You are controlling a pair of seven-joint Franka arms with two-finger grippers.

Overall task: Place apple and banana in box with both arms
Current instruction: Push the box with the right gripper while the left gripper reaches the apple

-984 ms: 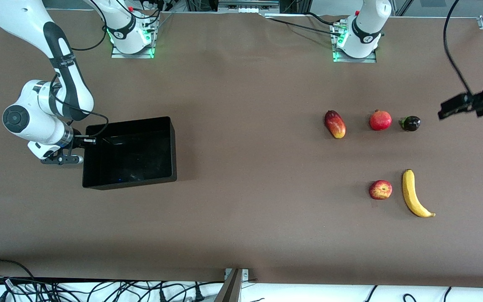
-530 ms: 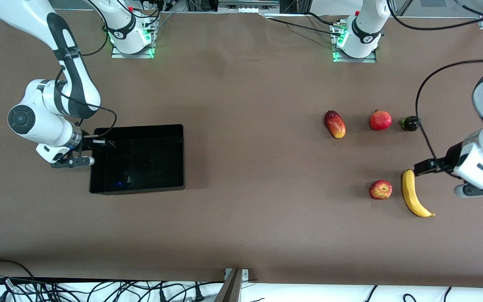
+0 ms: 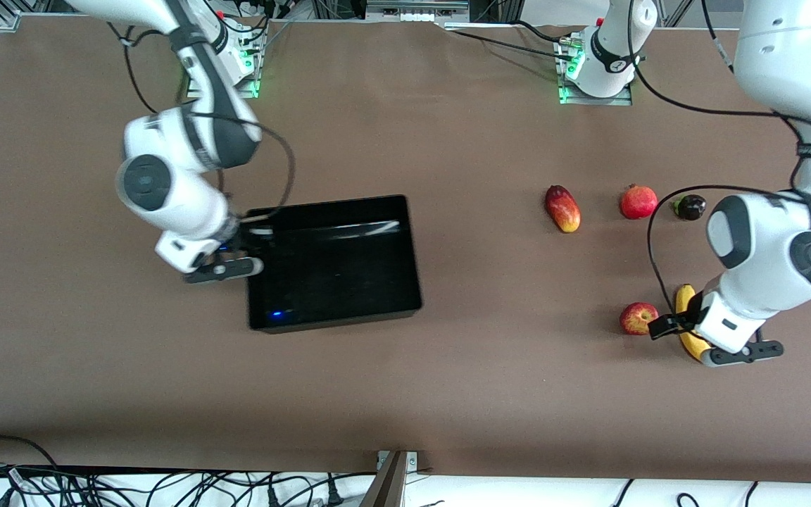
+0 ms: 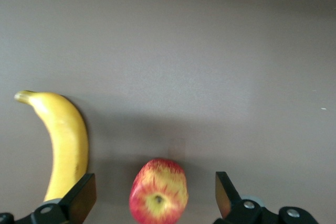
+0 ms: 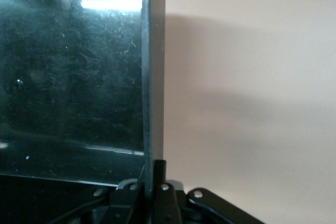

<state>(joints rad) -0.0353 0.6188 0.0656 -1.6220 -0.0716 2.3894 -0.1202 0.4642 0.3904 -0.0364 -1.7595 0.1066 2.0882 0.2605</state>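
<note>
fingers of the right gripper (image 5: 152, 182) pinched shut on the thin end wall of the black rectangular shallow plastic box (image 3: 335, 264), at the rim toward the right arm's end of the table, probably so as to drag the bin toward the fruit. fingers of the left gripper (image 4: 155, 198) spread wide, coming down toward the small round red apple streaked with yellow (image 4: 158, 192), which sits still below the two pads, touching neither, centred but not yet ready for closing. long curved yellow banana (image 4: 63, 145) just beside that apple, outside the open jaws, on the brown table (image 3: 448, 387). both fruits well apart from the box, nothing inside yet.
</note>
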